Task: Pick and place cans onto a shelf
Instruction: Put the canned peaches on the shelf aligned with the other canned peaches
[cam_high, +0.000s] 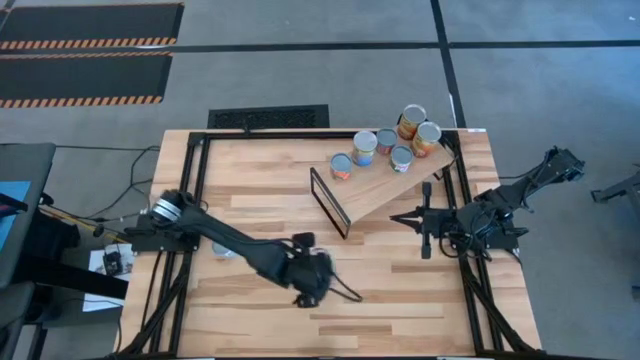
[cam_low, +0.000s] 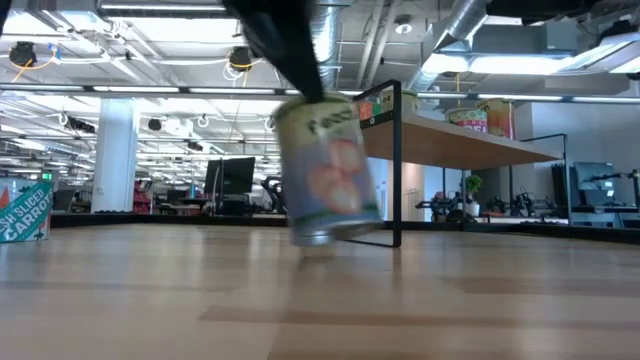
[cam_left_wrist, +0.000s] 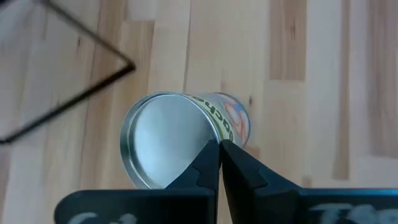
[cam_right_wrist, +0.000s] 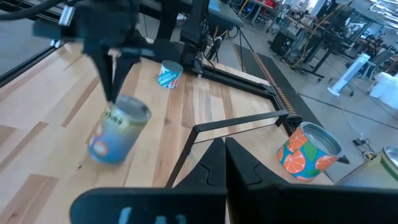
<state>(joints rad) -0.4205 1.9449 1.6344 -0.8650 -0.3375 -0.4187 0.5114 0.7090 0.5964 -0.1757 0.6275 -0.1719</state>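
A: So, which step is in hand?

B: The carry. The left gripper (cam_right_wrist: 113, 93) pinches the rim of a tilted, silver-topped tin with a pale blue label (cam_right_wrist: 118, 134), lifted just off the slatted wooden table (cam_high: 400, 290), near the black-framed end of the light-wood shelf (cam_high: 385, 195).

A: And the right gripper (cam_high: 408, 217)?

B: It waits beside the shelf, fingers closed on nothing. Next, I'd judge, the tin must go back down on the table, near where it was lifted.

table (cam_high: 400, 290): slatted light wood | floor mats (cam_high: 85, 50): black, striped edges | desks (cam_low: 480, 150): background
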